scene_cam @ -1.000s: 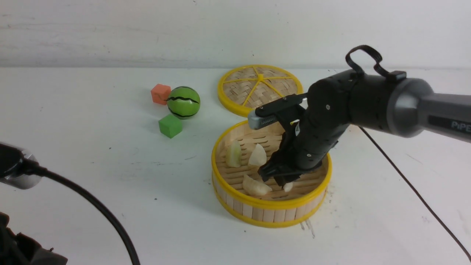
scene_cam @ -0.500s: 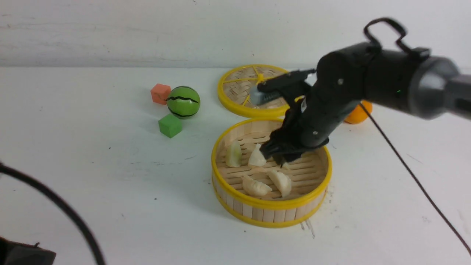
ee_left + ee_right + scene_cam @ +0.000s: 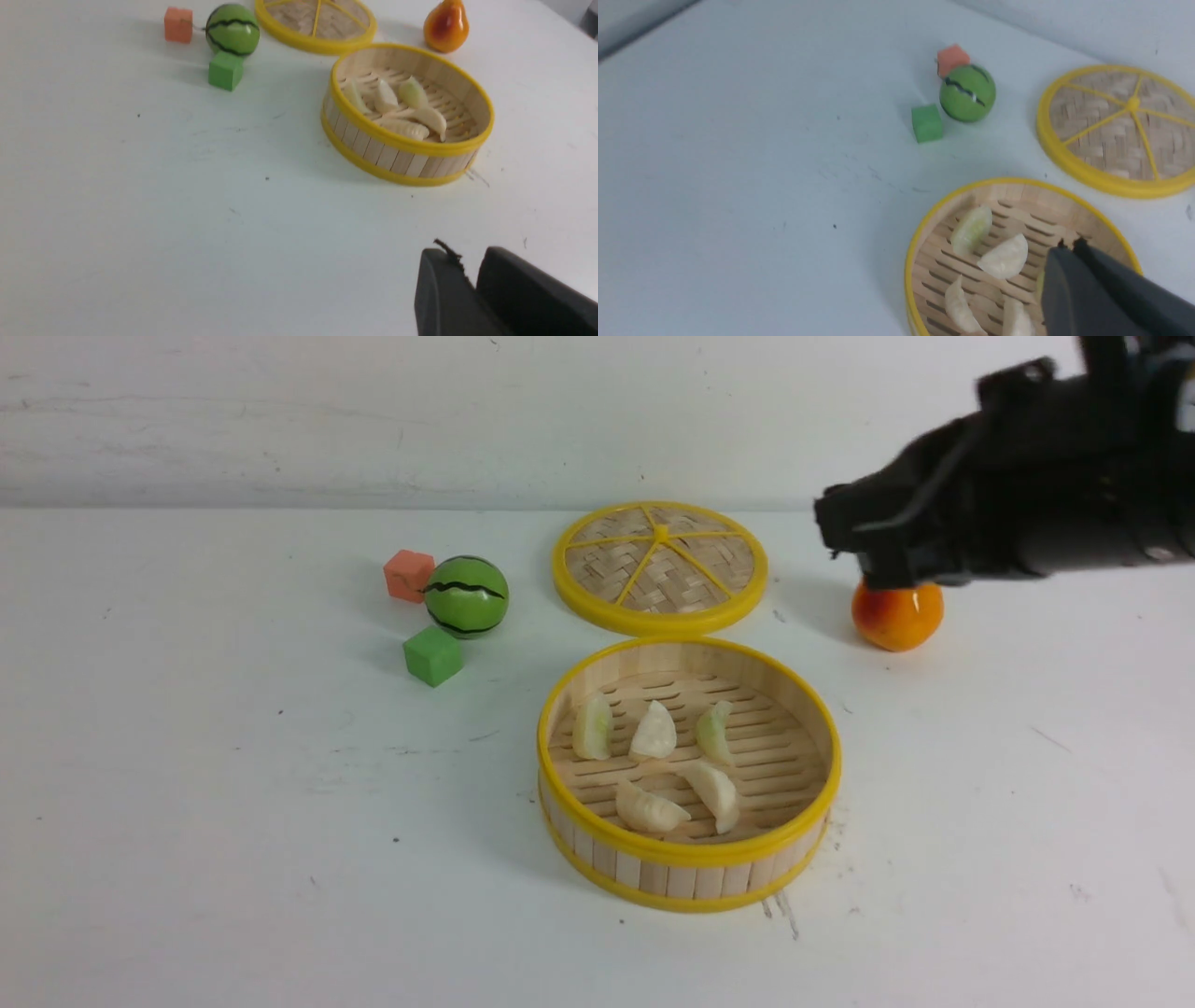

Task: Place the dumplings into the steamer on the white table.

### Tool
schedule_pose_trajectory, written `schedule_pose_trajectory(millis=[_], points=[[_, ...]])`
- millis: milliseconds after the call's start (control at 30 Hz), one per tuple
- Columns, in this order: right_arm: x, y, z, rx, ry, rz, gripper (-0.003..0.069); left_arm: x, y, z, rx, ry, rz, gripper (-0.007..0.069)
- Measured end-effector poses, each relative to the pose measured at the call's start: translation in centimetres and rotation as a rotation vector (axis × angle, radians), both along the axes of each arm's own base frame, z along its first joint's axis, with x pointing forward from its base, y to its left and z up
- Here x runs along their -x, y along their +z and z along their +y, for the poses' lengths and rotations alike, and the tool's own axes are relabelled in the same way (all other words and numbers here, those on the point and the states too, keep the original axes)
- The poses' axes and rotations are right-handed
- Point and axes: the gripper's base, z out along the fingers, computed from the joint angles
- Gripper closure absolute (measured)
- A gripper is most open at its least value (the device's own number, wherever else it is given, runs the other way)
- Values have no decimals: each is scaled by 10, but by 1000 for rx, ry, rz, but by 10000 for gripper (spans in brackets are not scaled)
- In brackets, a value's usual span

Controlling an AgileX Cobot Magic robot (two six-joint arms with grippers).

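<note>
Resting inside the round bamboo steamer with yellow rims, five small cream-white pleated dumplings lay on its slatted floor in the front view: three in a back row, two nearer the camera. The steamer stood on the white scuffed table, just in front of the flat woven yellow-rimmed lid. To the robot's left sat a green striped watermelon ball, with an orange cube behind it and a green cube in front. The black right gripper hung high at the right, blurred, above an orange pear and well apart from the steamer.

From the left wrist, the left gripper showed two dark fingers standing close together with only a thin gap (nothing between them), well away from the steamer and its dumplings.

From the right wrist, the right gripper had its jaws pressed together, empty, its tips hanging over the steamer in that view. Four dumplings showed clearly there; the fifth was mostly hidden behind the fingers.
</note>
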Motion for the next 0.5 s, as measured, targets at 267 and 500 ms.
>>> schedule_pose_trajectory(millis=[267,500], points=[[64,-5,-41,-218,-73,-204,681,-5,-7,-3,20,-4,-42,505],[98,-2,-63,-294,-95,-321,678,-9,-18,-5,0,-3,-12,499]])
